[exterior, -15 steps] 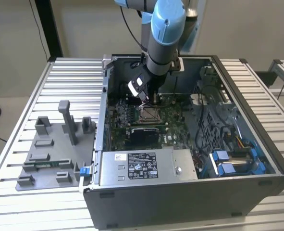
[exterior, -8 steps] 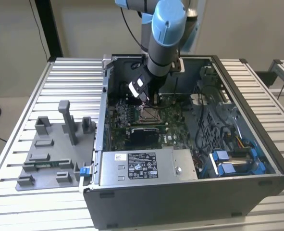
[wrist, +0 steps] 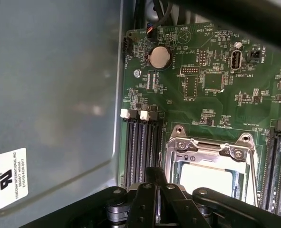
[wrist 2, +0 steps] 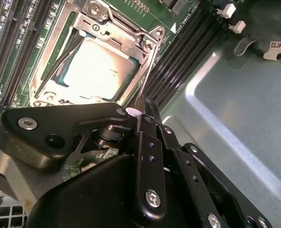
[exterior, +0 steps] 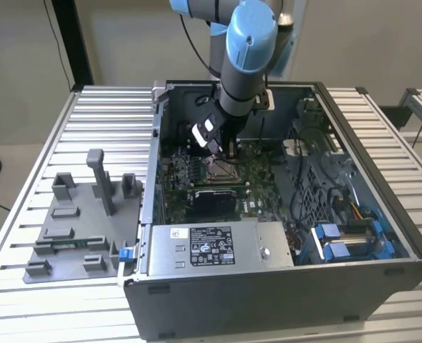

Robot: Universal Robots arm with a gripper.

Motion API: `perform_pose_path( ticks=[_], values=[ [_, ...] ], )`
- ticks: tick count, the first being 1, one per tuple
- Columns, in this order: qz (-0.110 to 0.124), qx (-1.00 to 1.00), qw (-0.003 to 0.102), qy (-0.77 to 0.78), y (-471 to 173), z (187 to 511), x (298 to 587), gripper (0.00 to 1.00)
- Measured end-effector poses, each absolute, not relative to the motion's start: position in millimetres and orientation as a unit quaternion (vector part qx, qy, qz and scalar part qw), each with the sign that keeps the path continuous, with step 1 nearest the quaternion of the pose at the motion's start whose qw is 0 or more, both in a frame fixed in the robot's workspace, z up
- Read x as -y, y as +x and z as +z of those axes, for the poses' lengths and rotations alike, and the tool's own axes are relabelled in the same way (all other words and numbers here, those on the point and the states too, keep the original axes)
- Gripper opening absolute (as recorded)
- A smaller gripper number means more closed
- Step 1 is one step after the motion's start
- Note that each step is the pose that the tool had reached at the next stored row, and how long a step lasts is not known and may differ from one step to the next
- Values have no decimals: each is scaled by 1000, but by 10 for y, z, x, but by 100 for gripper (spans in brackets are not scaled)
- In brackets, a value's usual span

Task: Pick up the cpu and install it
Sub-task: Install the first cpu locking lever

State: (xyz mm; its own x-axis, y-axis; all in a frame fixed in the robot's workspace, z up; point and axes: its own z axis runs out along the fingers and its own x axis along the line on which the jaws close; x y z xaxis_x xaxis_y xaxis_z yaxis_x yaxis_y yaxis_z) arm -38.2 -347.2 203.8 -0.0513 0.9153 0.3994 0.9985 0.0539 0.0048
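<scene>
The cpu (wrist 2: 95,66) is a pale silver square lying flat inside the metal-framed socket (wrist 2: 130,28) on the green motherboard; it also shows in the first wrist view (wrist: 209,178). My gripper (wrist 2: 144,107) hangs just above the socket's edge, its thin black fingers pressed together and holding nothing. In the first wrist view the gripper (wrist: 157,173) sits between the socket frame (wrist: 204,145) and the memory slots. In the exterior view the gripper (exterior: 221,146) reaches down into the open computer case (exterior: 368,186) over the socket (exterior: 221,168).
A grey fixture tray (exterior: 75,229) with upright blocks lies on the slatted table at the exterior view's left. Inside the case are the power supply (exterior: 211,246), blue-ended drive caddies (exterior: 339,239) and black memory slots (wrist: 140,147). The case wall (wrist: 54,95) stands close beside the board.
</scene>
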Motion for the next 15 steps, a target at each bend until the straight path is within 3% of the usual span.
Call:
perform_pose_path(
  ticks=[15],
  values=[
    [-142,711,147,-673,-370,1943,3476,0]
  ],
)
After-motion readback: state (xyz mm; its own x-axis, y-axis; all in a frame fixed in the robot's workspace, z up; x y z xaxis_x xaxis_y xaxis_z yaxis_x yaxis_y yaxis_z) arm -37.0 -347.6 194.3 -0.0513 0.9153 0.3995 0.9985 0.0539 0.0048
